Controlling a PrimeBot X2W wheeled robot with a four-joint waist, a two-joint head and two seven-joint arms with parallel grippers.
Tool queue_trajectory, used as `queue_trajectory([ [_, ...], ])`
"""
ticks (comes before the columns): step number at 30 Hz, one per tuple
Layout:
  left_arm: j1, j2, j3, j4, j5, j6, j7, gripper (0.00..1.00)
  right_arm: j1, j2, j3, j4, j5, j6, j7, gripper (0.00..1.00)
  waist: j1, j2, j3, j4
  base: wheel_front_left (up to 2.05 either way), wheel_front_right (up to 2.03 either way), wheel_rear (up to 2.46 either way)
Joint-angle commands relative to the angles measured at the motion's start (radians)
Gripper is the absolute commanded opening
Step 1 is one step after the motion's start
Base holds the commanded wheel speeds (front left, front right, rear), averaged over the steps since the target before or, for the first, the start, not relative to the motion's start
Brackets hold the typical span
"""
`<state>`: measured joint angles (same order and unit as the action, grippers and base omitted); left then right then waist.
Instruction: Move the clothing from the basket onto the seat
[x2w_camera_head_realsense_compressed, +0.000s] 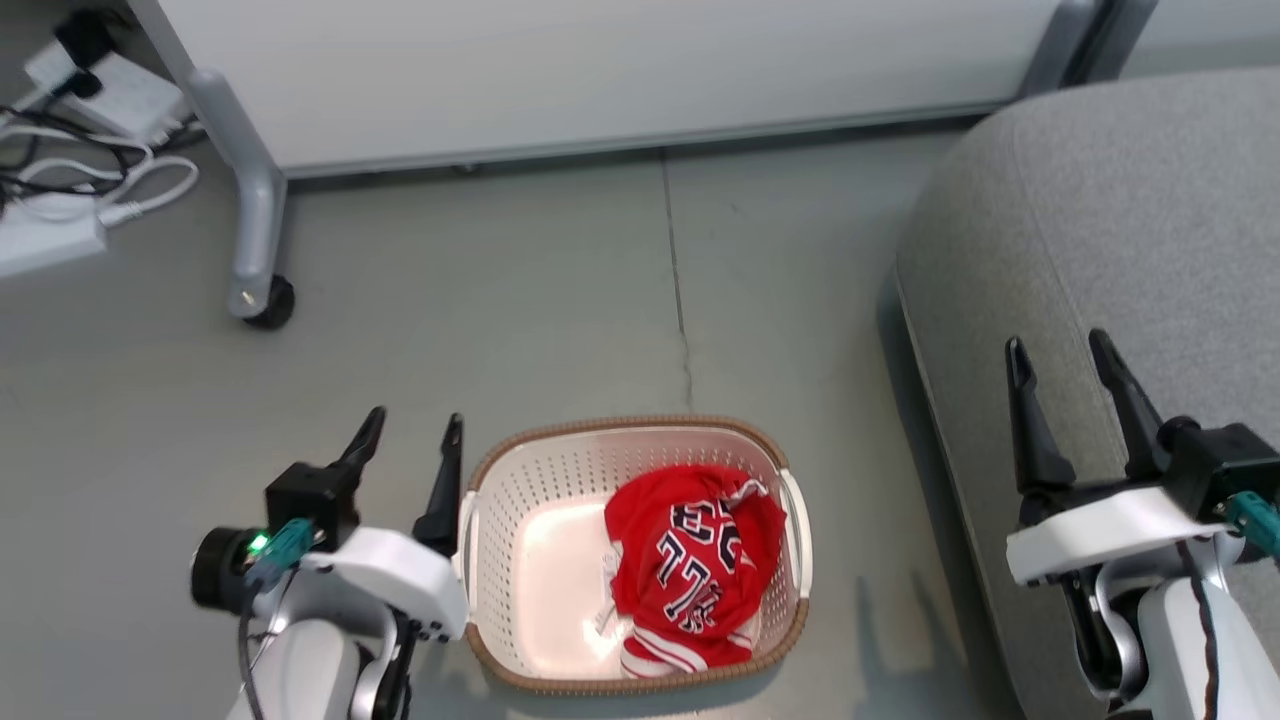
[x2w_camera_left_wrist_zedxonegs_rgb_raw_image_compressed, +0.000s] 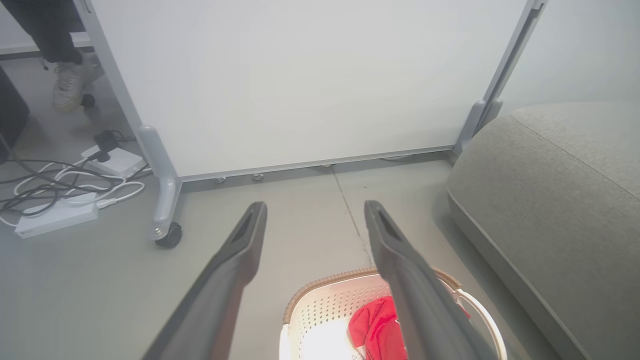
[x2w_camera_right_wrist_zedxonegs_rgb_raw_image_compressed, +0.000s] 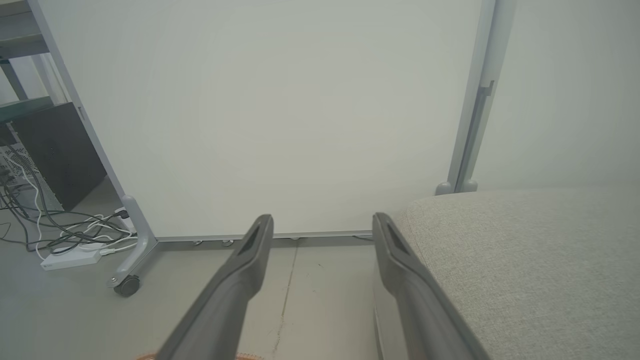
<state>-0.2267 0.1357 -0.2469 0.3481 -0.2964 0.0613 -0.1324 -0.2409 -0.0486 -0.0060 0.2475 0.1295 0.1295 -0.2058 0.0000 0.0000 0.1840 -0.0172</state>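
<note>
Hanging wide open and empty, the left tool (x2w_camera_head_realsense_compressed: 415, 425) sits just beside the left handle of the basket (x2w_camera_head_realsense_compressed: 620, 425), which stands on the floor (x2w_camera_head_realsense_compressed: 560, 300). The clothing (x2w_camera_head_realsense_compressed: 690, 560) lies bunched against the basket's right side, lettering up, with a striped hem toward the near rim. The fabric looks light, thin and limp, so it should crumple rather than resist. A pinch on the raised fold atop the heap seems the best hold, taken deep enough that the cloth neither slides out nor snags the perforated wall. The right tool (x2w_camera_head_realsense_compressed: 1058, 345), equally spread and holding nothing, hovers at the near edge of the seat (x2w_camera_head_realsense_compressed: 1120, 220), which rises to the right of the basket. Beyond stands a wheeled partition panel (x2w_camera_head_realsense_compressed: 600, 70).
</note>
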Motion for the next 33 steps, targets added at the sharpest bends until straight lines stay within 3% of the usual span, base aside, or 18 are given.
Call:
queue_trajectory([
  [1, -0.034, -0.004, -0.009, 0.01, 0.01, -0.008, -0.002, 1.0, -0.022, -0.004, -0.002, -0.009, 0.011, 0.002, -0.007, 1.0, 0.0, 0.0, 0.067, -0.024, 0.0, 0.0, 0.0],
  [12, -0.243, -0.055, -0.138, 0.204, 0.049, -0.086, -0.014, 1.0, -0.099, -0.004, -0.019, -0.09, 0.029, 0.002, -0.025, 1.0, 0.0, 0.0, 0.322, -0.103, 0.0, 0.0, 0.0],
  [22, -0.412, -0.078, -0.28, 0.44, 0.061, -0.158, 0.026, 1.0, -0.163, -0.003, 0.026, -0.143, 0.056, 0.002, -0.045, 1.0, 0.0, 0.0, 0.508, -0.191, 0.0, 0.0, 0.0],
  [27, -0.484, -0.081, -0.317, 0.562, 0.048, -0.167, 0.068, 1.0, -0.183, -0.004, 0.067, -0.158, 0.081, 0.002, -0.056, 1.0, 0.0, 0.0, 0.574, -0.24, 0.0, 0.0, 0.0],
  [33, -0.557, -0.075, -0.295, 0.712, 0.02, -0.149, 0.079, 1.0, -0.196, -0.003, 0.102, -0.178, 0.118, 0.002, -0.062, 1.0, 0.0, 0.0, 0.631, -0.281, 0.0, 0.0, 0.0],
])
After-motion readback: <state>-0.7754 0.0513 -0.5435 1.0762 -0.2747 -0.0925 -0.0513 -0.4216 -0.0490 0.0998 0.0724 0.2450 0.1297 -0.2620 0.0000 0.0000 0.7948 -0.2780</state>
